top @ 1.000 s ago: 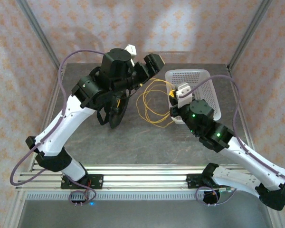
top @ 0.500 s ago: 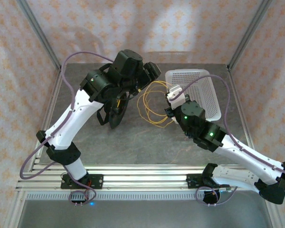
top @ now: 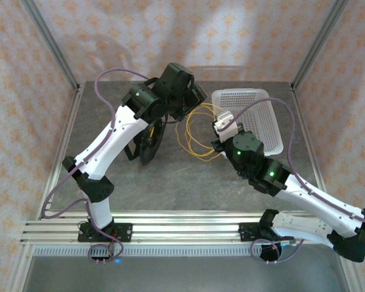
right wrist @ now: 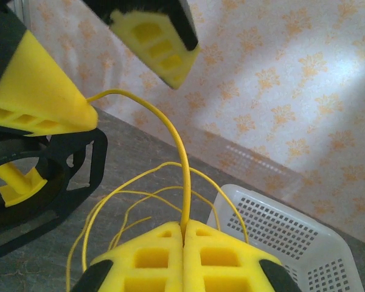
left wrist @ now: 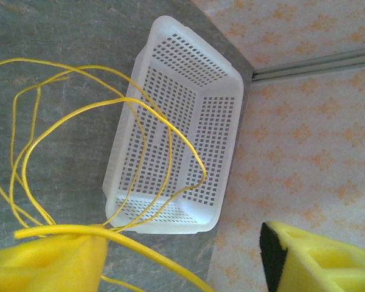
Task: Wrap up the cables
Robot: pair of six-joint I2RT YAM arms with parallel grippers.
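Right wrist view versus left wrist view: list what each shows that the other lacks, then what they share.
Right wrist, not left wrist: the right claw shut on the yellow cable, and the black spool at the left.

Left wrist, not right wrist: the white basket seen whole.

Shared: the cable's loose loops, the basket, the grey table, the patterned wall, and the open left claw with the cable lying against one finger.
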